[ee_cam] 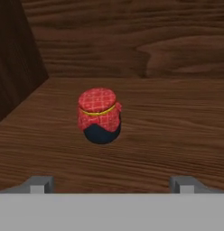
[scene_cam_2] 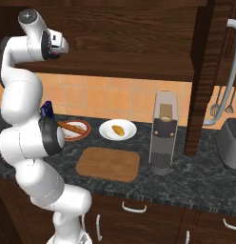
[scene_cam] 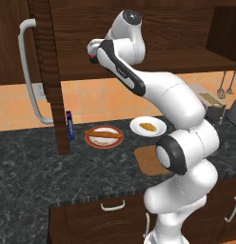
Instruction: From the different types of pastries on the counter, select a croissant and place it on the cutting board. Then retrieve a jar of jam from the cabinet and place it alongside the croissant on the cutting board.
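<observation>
Hand view is showing the gripper (ee_cam: 112,184) with its two fingertips (ee_cam: 40,184) standing wide apart and holding nothing, low over the wooden shelf (ee_cam: 177,135) of the cabinet (scene_cam: 139,28). Just ahead of them, between their lines but not touching either, the jar of jam (ee_cam: 100,115) is standing upright on the shelf, its dark body showing under a red checked cloth top tied with a yellow band; it is sitting toward the shelf's left side, near the dark side wall, with the back panel well behind it. Left base view is showing the arm reaching up with the hand (scene_cam: 94,49) at the shelf's front edge. Down on the counter (scene_cam: 34,167), the cutting board (scene_cam_2: 108,164) is lying bare near the front edge, partly hidden by the arm in the left base view. Behind it, toward the tiled wall, the croissant (scene_cam_2: 118,129) is resting on a white plate (scene_cam_2: 105,133), and beside that the long stick-shaped pastry (scene_cam: 103,135) is lying across a red-rimmed plate (scene_cam: 103,144). A slim blue box (scene_cam: 70,126) is standing upright next to the red-rimmed plate, close to the open cabinet door (scene_cam: 51,76) with its curved pale handle (scene_cam: 29,71). A grey coffee machine (scene_cam_2: 163,138) is standing just beside the board's far end in the right base view, and a toaster (scene_cam_2: 230,143) is sitting well apart near the counter's end.
</observation>
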Controlling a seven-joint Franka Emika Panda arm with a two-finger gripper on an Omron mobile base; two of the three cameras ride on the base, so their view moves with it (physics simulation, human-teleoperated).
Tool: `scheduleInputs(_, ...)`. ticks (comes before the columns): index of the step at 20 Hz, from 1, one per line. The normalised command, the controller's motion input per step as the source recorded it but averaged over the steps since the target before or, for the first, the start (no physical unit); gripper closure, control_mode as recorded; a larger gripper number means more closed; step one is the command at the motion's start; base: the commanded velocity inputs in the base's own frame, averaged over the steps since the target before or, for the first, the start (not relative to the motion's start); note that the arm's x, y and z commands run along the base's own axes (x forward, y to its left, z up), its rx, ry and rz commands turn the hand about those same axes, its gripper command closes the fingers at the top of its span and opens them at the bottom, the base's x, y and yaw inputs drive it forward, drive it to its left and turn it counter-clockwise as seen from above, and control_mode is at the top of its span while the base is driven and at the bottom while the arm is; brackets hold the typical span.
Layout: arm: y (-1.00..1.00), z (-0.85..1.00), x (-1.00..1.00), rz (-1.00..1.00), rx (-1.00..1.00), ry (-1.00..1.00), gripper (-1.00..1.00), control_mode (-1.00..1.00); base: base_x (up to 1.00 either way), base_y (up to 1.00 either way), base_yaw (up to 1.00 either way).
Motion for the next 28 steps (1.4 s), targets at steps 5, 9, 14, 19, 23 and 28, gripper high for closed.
scheduleInputs(5, 0.03, -0.04, 0.13, 0.00, 0.00, -0.05, -1.00, -1.00, 0.00, 0.00, 0.00)
scheduleInputs(9, 0.01, -0.10, 0.19, 0.00, 0.00, -0.14, -1.00, -1.00, 0.00, 0.00, 0.00)
scheduleInputs(14, 0.03, -0.21, 0.09, 0.00, 0.00, -0.18, -1.00, -1.00, 0.00, 0.00, 0.00)
scheduleInputs(19, 0.00, 0.00, 0.00, 0.00, 0.00, 0.00, -1.00, -1.00, 0.00, 0.00, 0.00)
scheduleInputs(23, 0.00, 0.00, 0.06, 0.00, 0.00, 0.01, -1.00, -1.00, 0.00, 0.00, 0.00)
scheduleInputs(28, 0.03, 0.04, 0.03, -0.01, 0.00, 0.02, -1.00, -1.00, 0.00, 0.00, 0.00)
